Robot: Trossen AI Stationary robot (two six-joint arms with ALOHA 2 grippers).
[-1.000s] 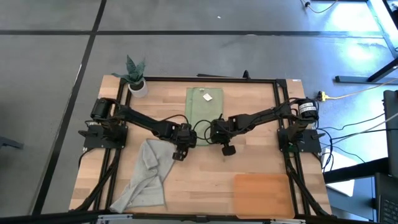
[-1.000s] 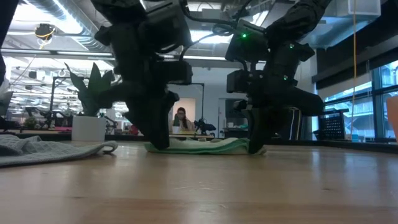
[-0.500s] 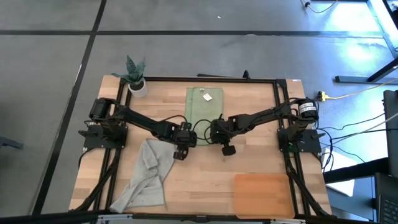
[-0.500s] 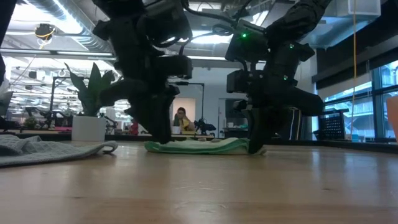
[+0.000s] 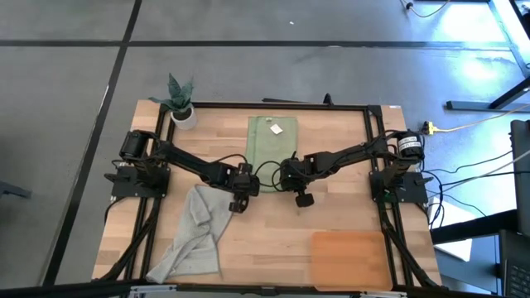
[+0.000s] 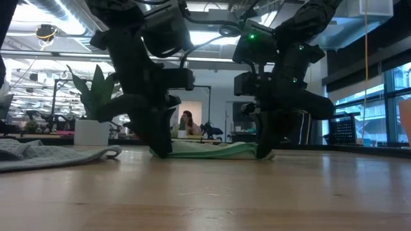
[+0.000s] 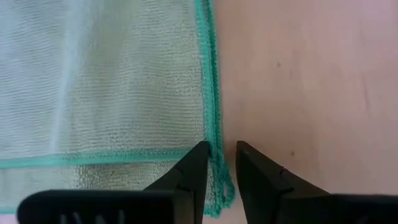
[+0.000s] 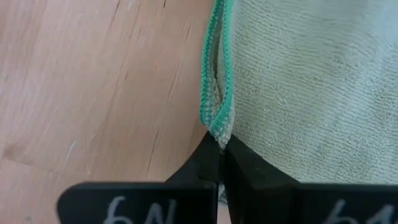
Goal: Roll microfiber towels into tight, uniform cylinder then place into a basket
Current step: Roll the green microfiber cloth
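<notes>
Shifting slightly leftward since a second ago, the left gripper (image 7: 220,163) is seen with its fingers narrowed, a small gap left astride the near left corner of the green towel (image 5: 270,145). At the near right corner, the teal hem is pinched by the right gripper (image 8: 221,149), fingers clamped tight. The sage cloth is spread flat mid-table, white tag up. The grey towel (image 5: 194,236) and the basket (image 5: 349,258) are left untouched nearer the front.
</notes>
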